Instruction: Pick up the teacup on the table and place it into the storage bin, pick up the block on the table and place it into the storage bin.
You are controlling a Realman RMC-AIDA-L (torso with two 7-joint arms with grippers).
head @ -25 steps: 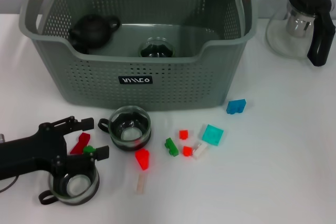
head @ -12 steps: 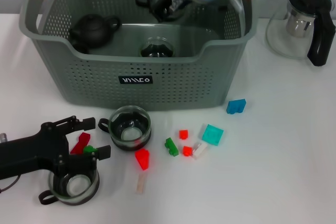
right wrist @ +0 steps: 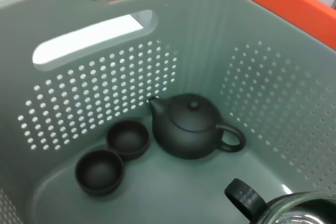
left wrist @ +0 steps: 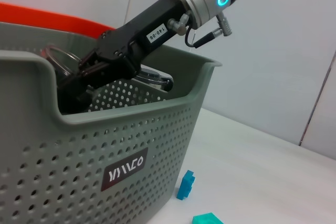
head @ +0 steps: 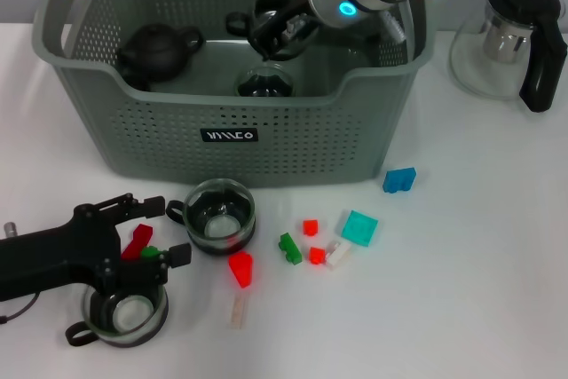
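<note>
The far wall of the storage bin [head: 231,113] is cut off by the head view's top edge. The glass teapot [head: 510,42] is cropped at the right edge.

Bin's getting crowded inside

The black teapot [head: 158,49] and a glass cup [head: 264,82] are taking up the storage bin [head: 266,144] floor; the front-right corner is sitting open.

The right pincer [left wrist: 84,80] reaches down inside the storage bin [left wrist: 105,150], its black fingers closed on a glass teacup [left wrist: 60,61]. Below and outside the bin, a blue block [left wrist: 185,184] and a teal block [left wrist: 207,219] lie on the white counter [left wrist: 262,171].
</note>
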